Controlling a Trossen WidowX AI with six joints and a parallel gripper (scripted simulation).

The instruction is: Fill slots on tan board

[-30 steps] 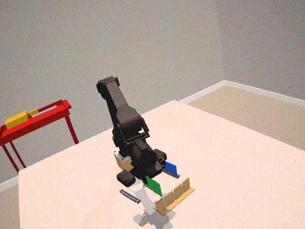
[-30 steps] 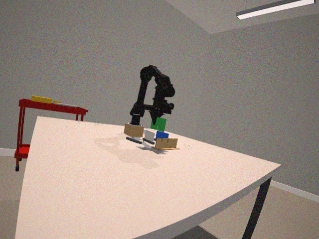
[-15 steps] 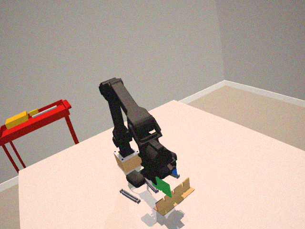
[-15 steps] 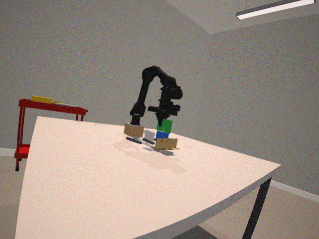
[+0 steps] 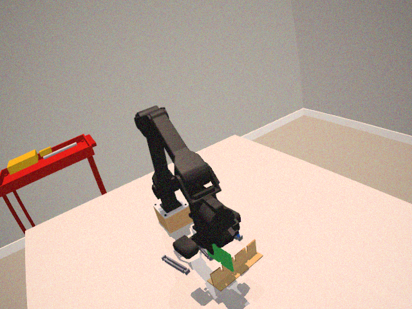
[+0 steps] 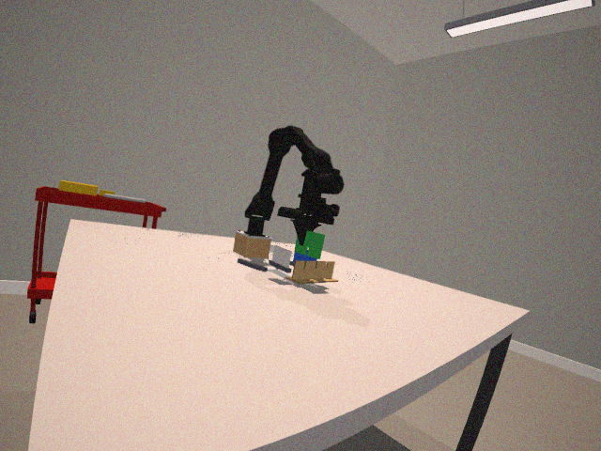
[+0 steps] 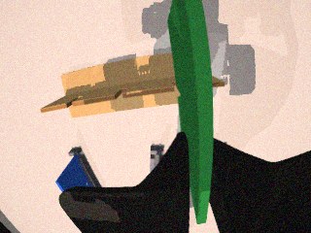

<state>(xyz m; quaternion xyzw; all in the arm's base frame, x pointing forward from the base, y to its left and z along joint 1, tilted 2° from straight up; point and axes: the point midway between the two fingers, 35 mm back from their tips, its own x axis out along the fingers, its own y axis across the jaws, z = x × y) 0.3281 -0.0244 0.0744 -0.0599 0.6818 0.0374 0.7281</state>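
- Tan slotted board (image 5: 241, 257) (image 6: 313, 272) (image 7: 141, 86) standing on counter (image 5: 316, 232) (image 6: 193, 339) (image 7: 29, 146); no slot seen filled.
- Green board (image 5: 223, 257) (image 6: 315, 244) (image 7: 196, 97) held upright, crosswise, above the tan board. Notch not made out; alignment with a slot cannot be judged. Judged light, thin and stiff, little bend expected; smooth faces might slip or pivot if pushed off-centre.
- Tool (image 5: 212, 250) (image 6: 303, 241) (image 7: 189, 138) clamped on the green board, flat faces pinched near the end away from the tan board. Much of the board is left overhanging; a tilt under downward push is to be watched for. A central upper hold would be preferred.
- Bare holder (image 5: 175, 264) (image 6: 252, 265) lying to one side of the tool.
- White board (image 6: 281, 256) upright in its holder; to be gripped high on both faces, lifted straight.
- Blue board (image 5: 238, 236) (image 6: 304, 257) (image 7: 75, 175) likewise upright; same handling advised, notch kept free.
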